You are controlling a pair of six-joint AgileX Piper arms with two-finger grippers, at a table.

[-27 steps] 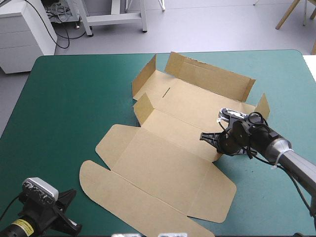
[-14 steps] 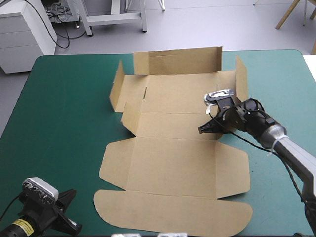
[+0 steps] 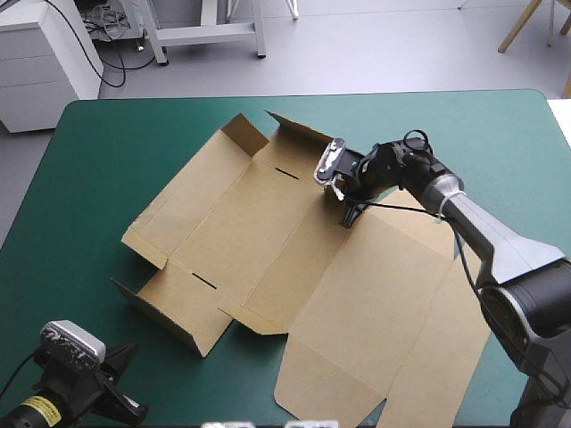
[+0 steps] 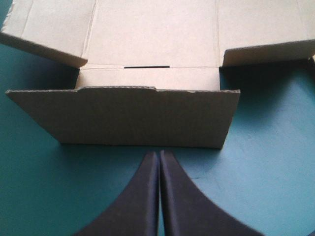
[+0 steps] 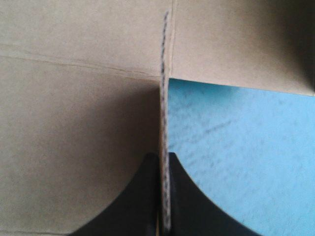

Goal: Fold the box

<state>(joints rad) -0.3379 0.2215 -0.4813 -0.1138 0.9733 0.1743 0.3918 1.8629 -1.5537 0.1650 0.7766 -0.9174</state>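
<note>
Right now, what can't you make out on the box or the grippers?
High view: the box runs off the bottom edge; the right arm covers a strip.
High view: fingertips of the right gripper hide under its wrist.
Right wrist view: which flap it clamps; only an edge shows.

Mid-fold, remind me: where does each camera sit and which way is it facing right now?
High view: above and behind the robot, facing forward and down on the teal-green table and the box; both arms show.
Left wrist view: above the left pincer, which is shut, facing a raised wall of the box.
Right wrist view: above the right pincer, shut on the box, its board seen edge-on.
Shared: all three show the box.
</note>
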